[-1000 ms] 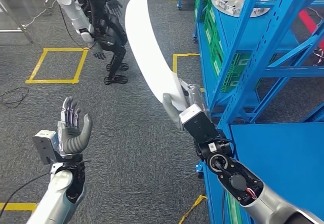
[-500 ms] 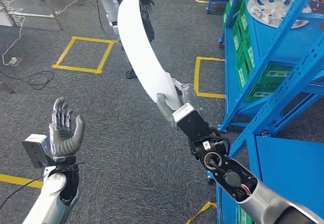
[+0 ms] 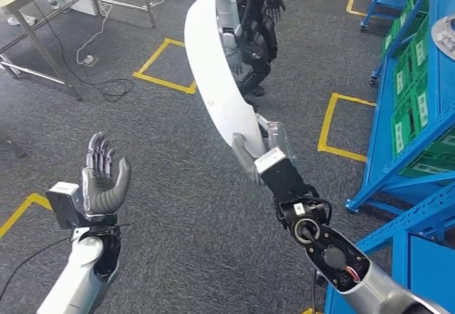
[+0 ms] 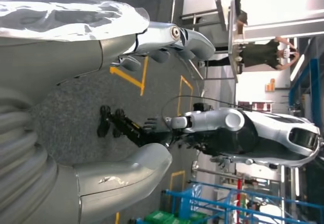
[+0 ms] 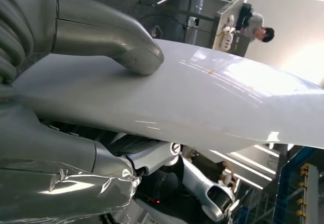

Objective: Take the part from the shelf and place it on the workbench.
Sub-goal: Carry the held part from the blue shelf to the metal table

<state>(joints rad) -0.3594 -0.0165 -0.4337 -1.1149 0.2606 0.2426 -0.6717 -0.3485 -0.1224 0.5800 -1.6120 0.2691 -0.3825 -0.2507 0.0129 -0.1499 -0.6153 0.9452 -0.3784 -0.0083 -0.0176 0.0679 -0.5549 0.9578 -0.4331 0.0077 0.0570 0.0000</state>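
Silver arms end in black wrist housings; the right hand (image 3: 257, 150) and left hand (image 3: 102, 182) have thick grey thumbs and darker fingers.

Robotics test floor inside a workshop or warehouse-type hall. Grey carpet-like floor (image 3: 177, 186) marked with yellow tape squares (image 3: 166, 65) at 11 o'clock and 2 o'clock. Blue steel shelving (image 3: 413, 136) at 3 o'clock, holding green crates (image 3: 410, 94). Another humanoid robot (image 3: 252, 23) stands at 12 o'clock. Metal-legged table (image 3: 38, 1) at 10 o'clock, loose cables (image 3: 107, 87) beside it. Person seated at a desk (image 5: 254, 24) in the right wrist view.
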